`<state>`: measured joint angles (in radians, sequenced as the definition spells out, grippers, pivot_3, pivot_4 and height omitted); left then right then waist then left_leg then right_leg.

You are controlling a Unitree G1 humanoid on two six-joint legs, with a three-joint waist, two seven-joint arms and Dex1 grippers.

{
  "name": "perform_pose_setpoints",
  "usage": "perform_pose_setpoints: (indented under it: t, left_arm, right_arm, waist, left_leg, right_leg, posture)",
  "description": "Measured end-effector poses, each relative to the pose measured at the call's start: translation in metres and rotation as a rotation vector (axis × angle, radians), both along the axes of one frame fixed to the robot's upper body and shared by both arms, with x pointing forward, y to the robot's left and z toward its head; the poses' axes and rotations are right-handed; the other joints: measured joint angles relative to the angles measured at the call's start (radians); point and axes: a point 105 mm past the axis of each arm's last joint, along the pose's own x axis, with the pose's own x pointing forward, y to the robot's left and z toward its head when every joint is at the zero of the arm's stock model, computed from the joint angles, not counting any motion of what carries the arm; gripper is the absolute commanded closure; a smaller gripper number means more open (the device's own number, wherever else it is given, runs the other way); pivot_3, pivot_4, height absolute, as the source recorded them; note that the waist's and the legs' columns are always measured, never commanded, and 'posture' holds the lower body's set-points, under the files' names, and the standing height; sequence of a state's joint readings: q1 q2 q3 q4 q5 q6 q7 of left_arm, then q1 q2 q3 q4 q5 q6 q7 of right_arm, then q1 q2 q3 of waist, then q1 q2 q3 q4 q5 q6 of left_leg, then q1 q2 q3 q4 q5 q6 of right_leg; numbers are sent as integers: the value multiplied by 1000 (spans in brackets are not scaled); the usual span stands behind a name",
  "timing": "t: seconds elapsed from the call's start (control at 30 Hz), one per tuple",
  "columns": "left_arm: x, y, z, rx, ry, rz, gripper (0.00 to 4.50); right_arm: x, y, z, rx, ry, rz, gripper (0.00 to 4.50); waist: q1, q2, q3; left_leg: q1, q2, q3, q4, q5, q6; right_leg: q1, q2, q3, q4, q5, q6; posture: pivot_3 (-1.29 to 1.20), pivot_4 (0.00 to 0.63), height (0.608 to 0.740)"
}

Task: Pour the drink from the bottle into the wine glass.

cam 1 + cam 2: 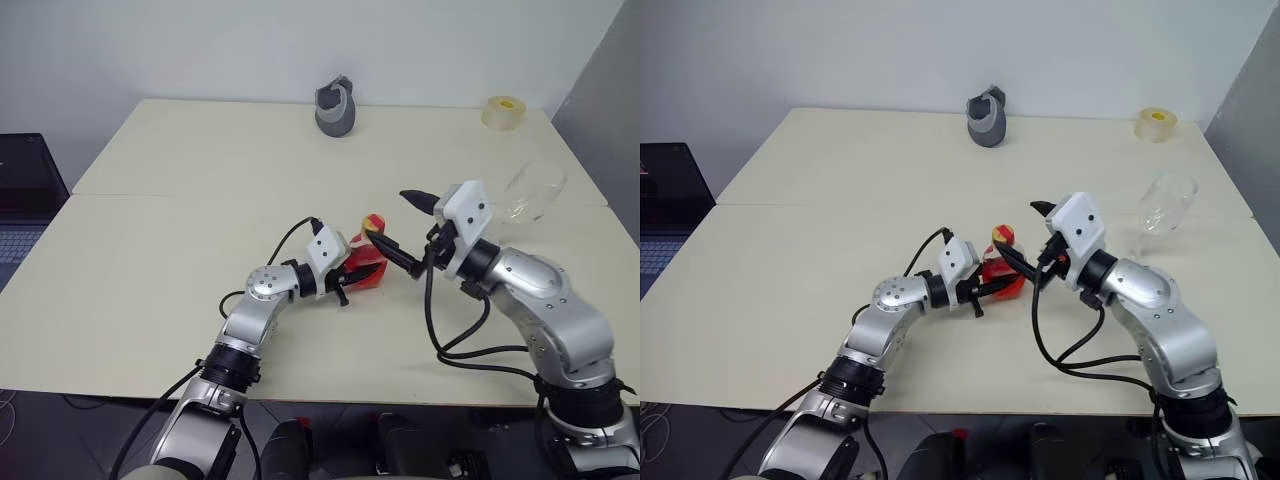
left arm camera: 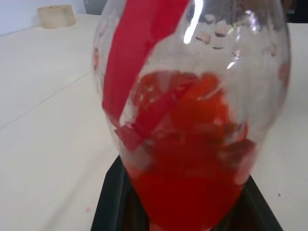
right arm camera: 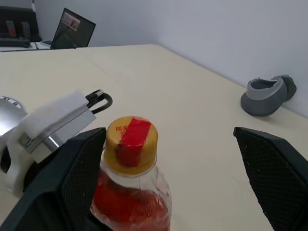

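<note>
Wide apart stood the jaws of the right gripper [image 3: 168, 183], one finger close against the cap [image 3: 131, 144] and the other well off to its far side; the left gripper [image 1: 985, 290] had its jaws clamped on the bottle [image 1: 1002, 270], holding it upright just above the table [image 1: 840, 200]; the drink [image 2: 192, 168] filled the lower body between those fingers. The step in hand looked to be taking the cap off; to do it well the right jaws needed to centre on the cap, since it sat hard against one finger, then close squarely on its ribbed side and twist while the left kept the body from turning; too hard a squeeze on soft plastic could push liquid up once the seal broke. The glass [image 1: 1162, 208] stood beyond and outside the right gripper, well apart from the bottle; pouring would call for a carry across to it, neck kept up until over the bowl.
</note>
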<state>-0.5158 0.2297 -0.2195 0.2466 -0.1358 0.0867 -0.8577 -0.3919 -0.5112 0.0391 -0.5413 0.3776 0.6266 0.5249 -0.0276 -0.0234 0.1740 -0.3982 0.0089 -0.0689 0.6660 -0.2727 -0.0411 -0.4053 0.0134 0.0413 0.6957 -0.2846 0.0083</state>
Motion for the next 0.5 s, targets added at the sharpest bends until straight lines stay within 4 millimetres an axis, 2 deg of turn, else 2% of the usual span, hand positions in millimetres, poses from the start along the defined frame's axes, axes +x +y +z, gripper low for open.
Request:
perform_pose_setpoints:
  t: [0.1,0.17,0.33,0.5]
  left_arm:
    - [1,5,1,2,-7,8,3601]
    - [2,5,1,2,-8,9,3601]
    - [1,3,2,-1,-8,4,3602]
    - [1,3,2,-2,-8,2,3602]
  right_arm:
    - [5,-29,3,-17,10,-93,0]
    - [1,-31,2,-19,34,-65,0]
    - [-22,-3,4,19,83,108,0]
    - [-24,30,3,76,81,149,0]
  waist:
    - [0,0,0]
    - [-1,0,0]
    - [-3,0,0]
    - [-2,0,0]
  left_leg:
    - [0,0,0,0,0,0]
    - [0,0,1,0,0,0]
    - [0,1,0,-1,0,0]
    - [0,1,0,0,0,0]
  right_leg:
    - [0,0,0,0,0,0]
    - [0,0,1,0,0,0]
    - [0,1,0,0,0,0]
    - [0,1,0,0,0,0]
  posture:
    - [0,150,740]
    - [0,150,740]
    - [0,150,740]
    - [0,150,740]
